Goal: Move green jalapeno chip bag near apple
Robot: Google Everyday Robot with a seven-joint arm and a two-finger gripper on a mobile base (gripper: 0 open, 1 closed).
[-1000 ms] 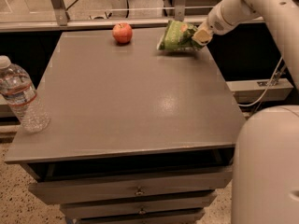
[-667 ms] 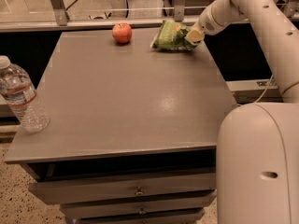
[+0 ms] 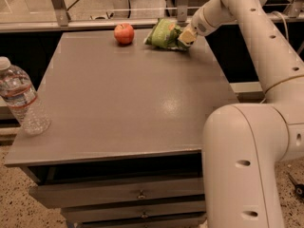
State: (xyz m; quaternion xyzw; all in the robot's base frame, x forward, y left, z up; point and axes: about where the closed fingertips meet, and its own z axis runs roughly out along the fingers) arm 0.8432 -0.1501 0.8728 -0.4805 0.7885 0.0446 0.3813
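Note:
The green jalapeno chip bag (image 3: pixel 164 34) lies near the far edge of the grey table (image 3: pixel 123 94), a little right of centre. The red apple (image 3: pixel 124 33) sits to its left, a small gap apart. My gripper (image 3: pixel 184 36) is at the bag's right end and is shut on it, with the white arm reaching in from the upper right.
A clear plastic water bottle (image 3: pixel 20 98) stands at the table's left edge near the front. My white arm and base (image 3: pixel 247 160) fill the right side. Drawers (image 3: pixel 137 194) run below the tabletop. A rail and glass partition stand behind the table.
My gripper has moved the chip bag left along the far edge, closer to the apple. The apple and bottle have not moved.

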